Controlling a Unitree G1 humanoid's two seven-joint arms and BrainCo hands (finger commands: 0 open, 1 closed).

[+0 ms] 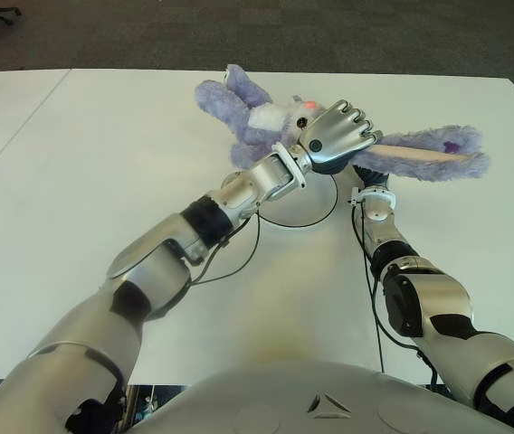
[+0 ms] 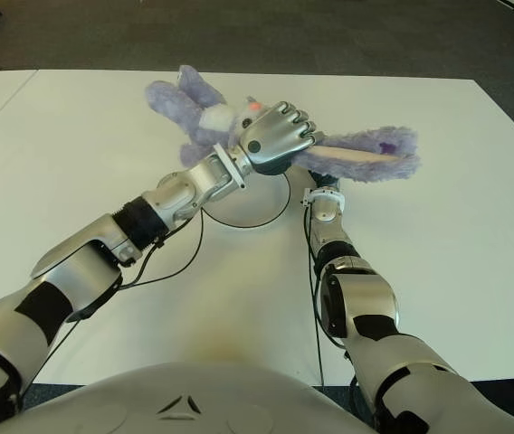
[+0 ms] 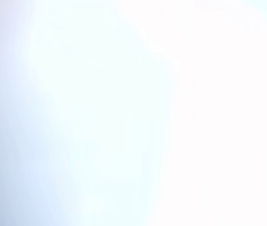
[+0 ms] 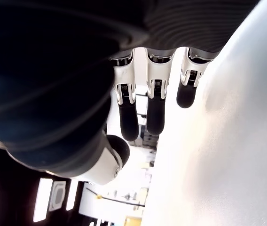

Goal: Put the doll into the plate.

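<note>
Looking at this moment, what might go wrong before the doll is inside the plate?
1. The left hand grips the doll near its middle, and a long ear sticks out well beyond the plate. If released here, part of the doll may land outside the rim.
2. The right hand sits under the doll, beside the plate. A descending doll could catch on it.
3. The left wrist view shows nothing usable, so the grip's firmness is uncertain.

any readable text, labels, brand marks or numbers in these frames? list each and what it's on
None readable.
Robot torso: a small embossed triangular mark, no letters.
Doll, held by the left hand above the plate: a purple patch on its ear, no text.
Right hand: small markings on the finger joints, too small to read.
Left wrist view: washed out, nothing legible.
</note>
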